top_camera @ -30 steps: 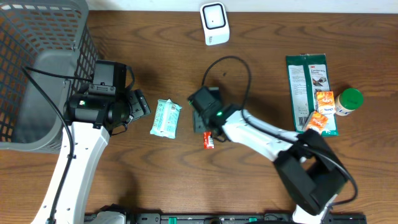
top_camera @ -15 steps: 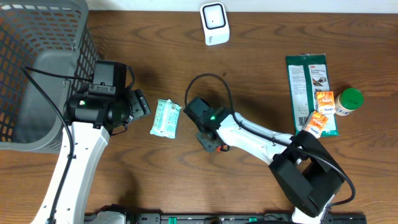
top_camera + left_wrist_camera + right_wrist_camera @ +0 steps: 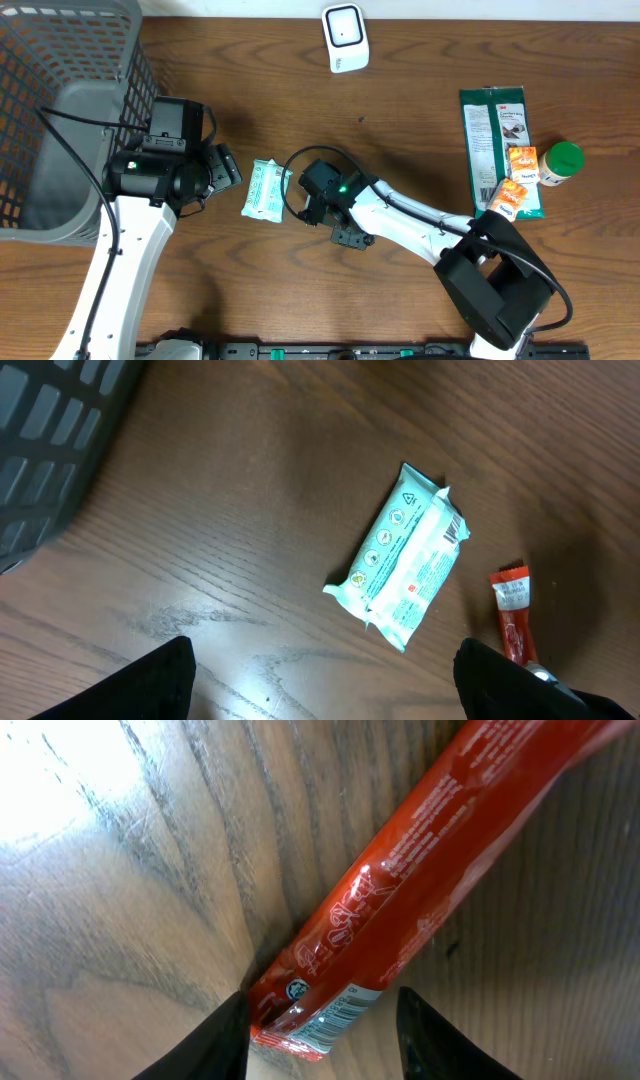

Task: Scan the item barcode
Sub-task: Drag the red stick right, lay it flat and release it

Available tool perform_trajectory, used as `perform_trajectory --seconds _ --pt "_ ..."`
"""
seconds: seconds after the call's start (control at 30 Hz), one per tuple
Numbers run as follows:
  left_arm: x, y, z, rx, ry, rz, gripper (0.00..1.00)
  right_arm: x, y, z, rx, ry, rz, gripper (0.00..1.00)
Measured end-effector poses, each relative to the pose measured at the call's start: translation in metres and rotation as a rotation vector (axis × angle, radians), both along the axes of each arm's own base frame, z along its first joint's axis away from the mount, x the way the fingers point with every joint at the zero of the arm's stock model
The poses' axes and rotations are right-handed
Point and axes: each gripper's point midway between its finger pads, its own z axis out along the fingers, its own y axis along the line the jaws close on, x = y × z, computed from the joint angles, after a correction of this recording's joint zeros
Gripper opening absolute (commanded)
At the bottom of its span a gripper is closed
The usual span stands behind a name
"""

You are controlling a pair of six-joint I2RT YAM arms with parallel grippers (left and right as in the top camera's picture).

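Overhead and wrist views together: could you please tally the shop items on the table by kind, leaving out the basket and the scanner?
Soft packets: 3 (mint pack, red sachet, green pouch)
Small orange boxes: 2
Green-lidded jar: 1
Total: 6

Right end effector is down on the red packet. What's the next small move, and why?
Probably close the right end effector firmly on the red packet: the wrist view shows its fingers flanking the packet's end, which lies flat on the table, and a firm pinch isn't evident yet.
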Motion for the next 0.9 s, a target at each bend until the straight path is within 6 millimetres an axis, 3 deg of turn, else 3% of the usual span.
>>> perform_trajectory --seconds 0.2,0.5,0.6,0.9 --pt "0.0 0.0 0.0 0.0 0.0 0.0 0.83 0.007 -0.01 0.0 -0.008 0.003 -0.013 0.38" --pt "0.0 0.0 0.0 0.0 0.0 0.0 0.83 0.05 -0.044 0.001 0.038 -0.065 -0.255 0.38" --pt "0.0 0.0 0.0 0.0 0.0 0.0 0.83 0.056 -0.05 0.001 0.066 -0.061 -0.325 0.39" --pt "0.0 0.0 0.0 0.0 0.0 0.0 0.83 0.052 -0.041 0.0 0.139 -0.021 -0.398 0.4"
